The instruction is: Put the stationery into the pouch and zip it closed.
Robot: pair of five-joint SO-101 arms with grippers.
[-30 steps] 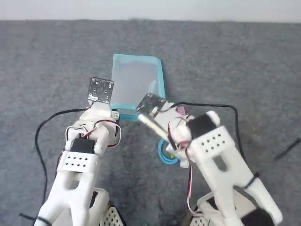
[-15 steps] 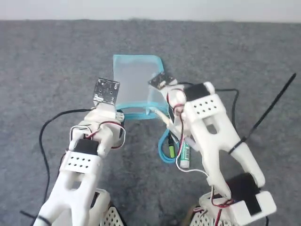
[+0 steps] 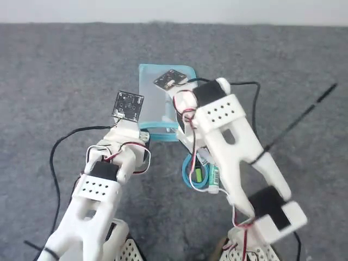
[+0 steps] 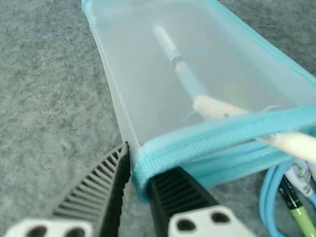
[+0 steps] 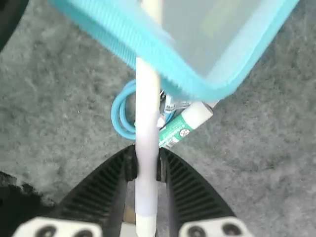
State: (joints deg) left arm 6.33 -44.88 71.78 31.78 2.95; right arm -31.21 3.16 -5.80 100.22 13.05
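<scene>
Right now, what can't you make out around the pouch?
Zip pull: high view, right arm covers the pouch mouth.
Pen tip: right wrist view, behind the pouch wall, cut by the frame edge.
Glue stick, green marker: high view, partly under the right arm.

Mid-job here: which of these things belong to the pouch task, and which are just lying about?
Job: pouch, corner pinched by the left gripper; white pen in the right gripper, tip inside the pouch; green marker, green-and-white tube and, probably, blue loop beside the pouch.
Lying about: black cable; grey mat.
</scene>
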